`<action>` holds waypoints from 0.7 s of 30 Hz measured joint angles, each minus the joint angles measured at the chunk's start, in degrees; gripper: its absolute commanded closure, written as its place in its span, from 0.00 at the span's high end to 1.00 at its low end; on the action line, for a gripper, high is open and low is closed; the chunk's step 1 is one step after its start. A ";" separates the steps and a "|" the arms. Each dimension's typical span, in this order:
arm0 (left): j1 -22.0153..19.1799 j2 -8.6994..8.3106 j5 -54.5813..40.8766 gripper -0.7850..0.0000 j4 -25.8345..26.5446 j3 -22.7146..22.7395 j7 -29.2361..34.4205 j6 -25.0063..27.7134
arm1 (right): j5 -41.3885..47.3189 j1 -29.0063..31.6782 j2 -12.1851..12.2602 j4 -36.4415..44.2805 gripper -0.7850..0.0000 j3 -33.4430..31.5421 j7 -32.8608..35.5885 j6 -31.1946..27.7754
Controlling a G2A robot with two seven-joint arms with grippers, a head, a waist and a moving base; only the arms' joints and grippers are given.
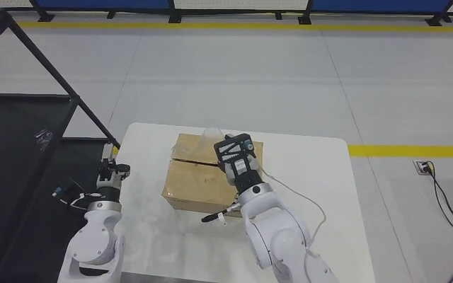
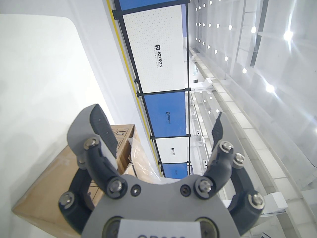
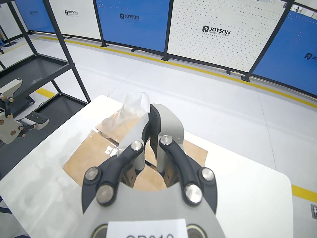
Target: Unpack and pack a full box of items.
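A brown cardboard box [image 1: 195,185] sits mid-table, its top flaps partly parted. My right gripper [image 1: 237,147] hovers over the box's far right part, shut on a sheet of clear plastic film [image 3: 133,108] that rises from the flap seam; the film [image 1: 211,134] sticks up past the box's far edge. In the right wrist view the fingers [image 3: 154,117] press together on the film above the box [image 3: 91,147]. My left gripper [image 2: 158,115] stands open and empty at the table's left edge [image 1: 112,168], apart from the box [image 2: 47,174].
The white table [image 1: 318,212] has bare room right of and in front of the box. A thin cable [image 1: 301,192] trails across it, and a black cable from my right arm hangs at the box's near edge. A black metal rack [image 1: 42,134] stands left of the table.
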State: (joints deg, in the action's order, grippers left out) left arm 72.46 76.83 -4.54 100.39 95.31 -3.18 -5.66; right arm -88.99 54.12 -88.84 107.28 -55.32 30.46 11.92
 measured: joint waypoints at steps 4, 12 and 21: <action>-0.30 -0.03 -1.09 1.00 -0.03 -0.15 1.78 -1.23 | 2.25 0.34 0.11 -0.07 0.00 -1.53 -5.04 -4.01; -2.51 -0.67 1.20 1.00 -1.38 -0.73 8.99 -5.72 | -3.34 4.50 0.99 0.66 0.00 -2.40 -18.88 -9.52; -2.72 -1.03 3.65 1.00 -3.35 -0.04 9.02 -8.24 | -3.57 4.92 1.01 0.23 0.00 -2.95 -18.77 -8.53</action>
State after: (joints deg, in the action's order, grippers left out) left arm 69.74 75.80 -0.89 97.04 95.27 5.84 -13.90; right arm -92.56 59.04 -87.83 107.51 -58.27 11.68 3.39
